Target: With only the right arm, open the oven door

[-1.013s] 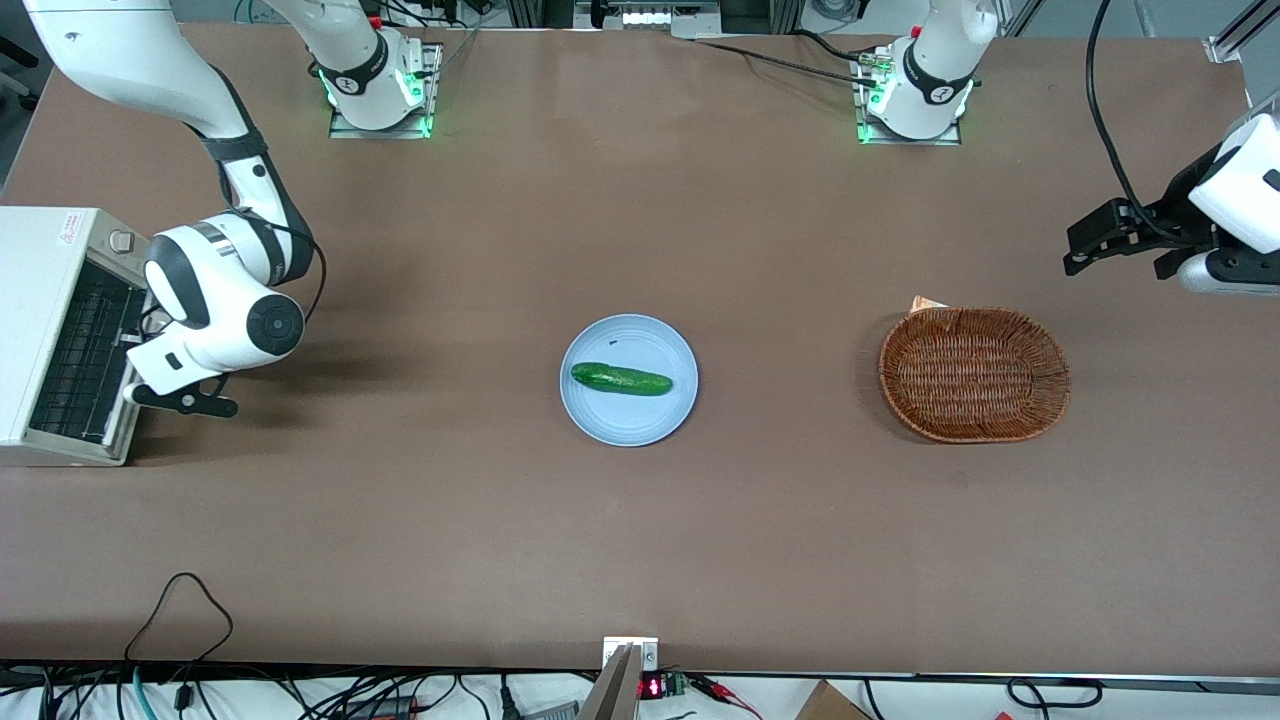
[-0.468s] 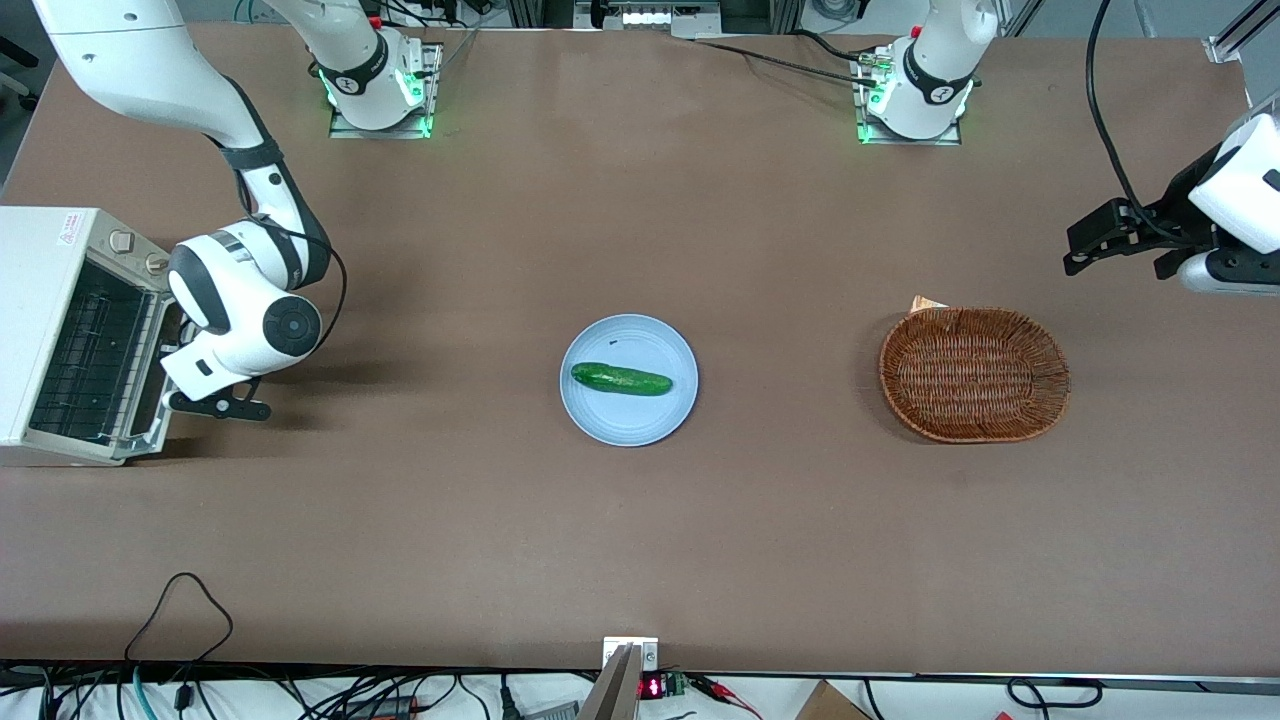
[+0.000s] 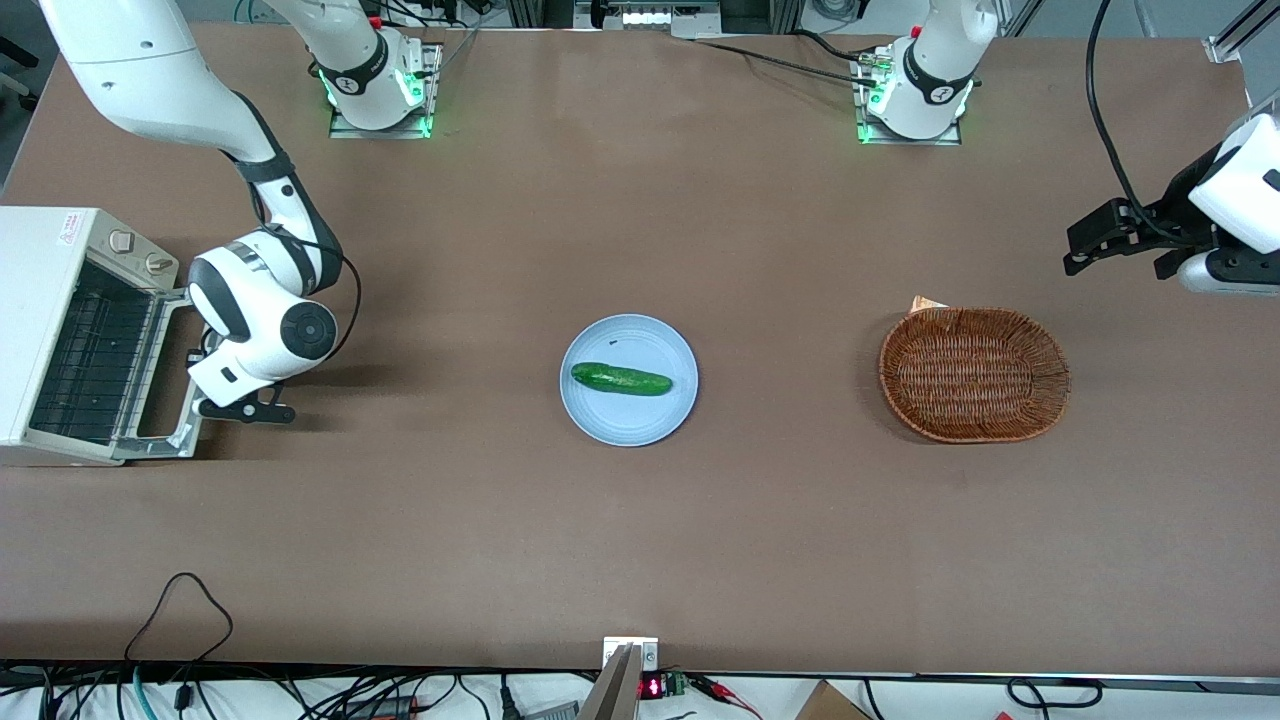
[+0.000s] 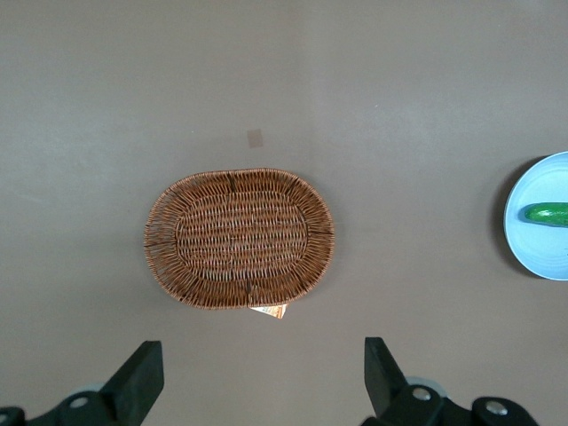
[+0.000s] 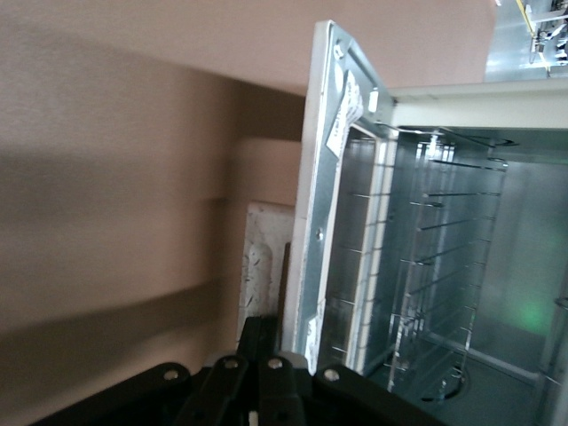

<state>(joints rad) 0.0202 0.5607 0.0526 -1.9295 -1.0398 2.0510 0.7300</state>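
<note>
Front view, gripper (image 3: 205,365) at oven door (image 3: 170,372)

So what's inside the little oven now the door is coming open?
Inside the oven there is a wire rack and shiny metal walls, no food that shows. The oven door is partly down. The gripper is at its top edge, mostly hidden under the arm's wrist.

Even overhead light; soft shadows; front view sharp.
</note>
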